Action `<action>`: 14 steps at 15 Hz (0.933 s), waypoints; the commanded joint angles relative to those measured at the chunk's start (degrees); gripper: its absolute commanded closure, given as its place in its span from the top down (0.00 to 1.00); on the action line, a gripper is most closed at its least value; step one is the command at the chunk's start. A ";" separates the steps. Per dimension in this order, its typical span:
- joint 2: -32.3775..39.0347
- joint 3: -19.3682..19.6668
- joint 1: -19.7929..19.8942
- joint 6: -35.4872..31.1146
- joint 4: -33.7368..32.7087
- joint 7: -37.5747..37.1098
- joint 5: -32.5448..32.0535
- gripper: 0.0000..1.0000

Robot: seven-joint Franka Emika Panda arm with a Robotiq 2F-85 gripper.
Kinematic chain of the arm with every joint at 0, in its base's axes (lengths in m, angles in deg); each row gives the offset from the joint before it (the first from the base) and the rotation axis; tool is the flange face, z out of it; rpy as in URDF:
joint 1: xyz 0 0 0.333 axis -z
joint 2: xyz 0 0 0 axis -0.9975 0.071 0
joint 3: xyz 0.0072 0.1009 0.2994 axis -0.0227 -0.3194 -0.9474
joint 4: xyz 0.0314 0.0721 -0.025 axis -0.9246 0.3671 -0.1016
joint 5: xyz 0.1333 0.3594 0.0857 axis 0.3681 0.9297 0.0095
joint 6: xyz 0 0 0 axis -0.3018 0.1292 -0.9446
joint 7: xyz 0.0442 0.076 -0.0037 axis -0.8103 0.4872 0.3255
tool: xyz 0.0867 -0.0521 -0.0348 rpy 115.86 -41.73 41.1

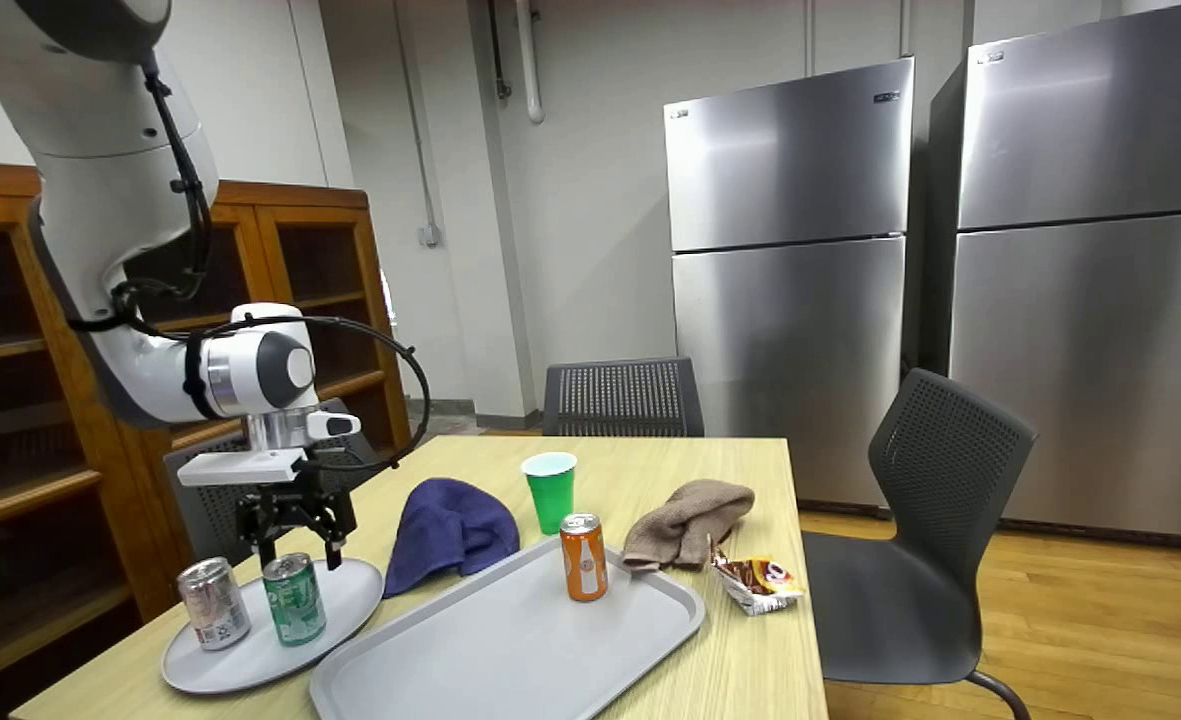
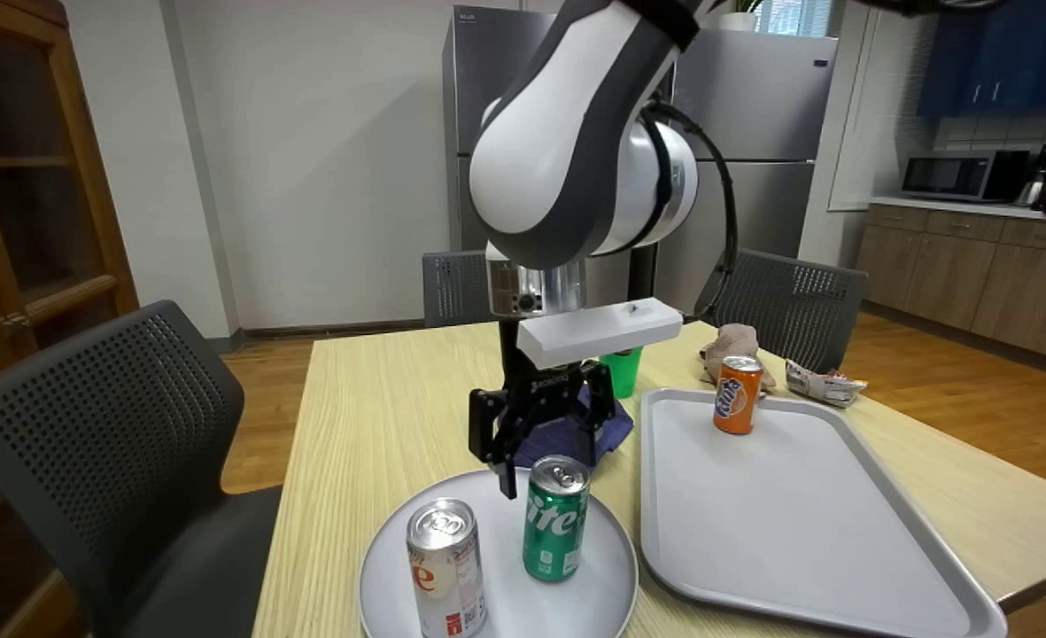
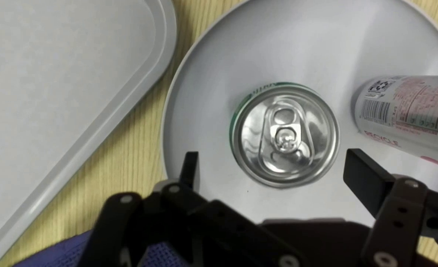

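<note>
The hand (image 3: pixel 272 173) is open, its jaws spread wide just above the green can (image 2: pixel 553 532). In the wrist view the can's top shows between the jaws and slightly beyond them, with a gap on either side. The can stands upright near the middle of a round grey plate (image 3: pixel 200 122) (white letters ending in "ite" show on its side). A silver can (image 2: pixel 445 576) stands on the same plate, nearer the rim; the 2 cans are close but apart.

Just beside the plate lies a grey tray (image 1: pixel 480 640), with an orange can (image 2: pixel 738 394) upright toward its far end in both exterior views. A blue cloth (image 1: pixel 447 530) is bunched near both plate and tray. Beyond the tray in an exterior view are a green cup (image 1: pixel 551 497), a crumpled brown cloth (image 1: pixel 690 522) and an opened snack bag (image 1: pixel 758 583). All of these are on a pale wooden worktop (image 2: pixel 381 399).

Dark grey chairs (image 1: pixel 905 610) stand around it, 2 steel fridges (image 1: pixel 790 290) behind. A wooden cabinet (image 1: pixel 140 480) also shows, and, farther back, a microwave (image 2: pixel 948 176).
</note>
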 commanded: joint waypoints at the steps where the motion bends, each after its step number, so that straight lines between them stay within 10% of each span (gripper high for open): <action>1: -0.03 -0.97 0.82 -0.77 0.21 3.15 1.50 1.00; 14: -2.71 -0.29 -0.49 -2.43 4.20 1.19 0.06 1.00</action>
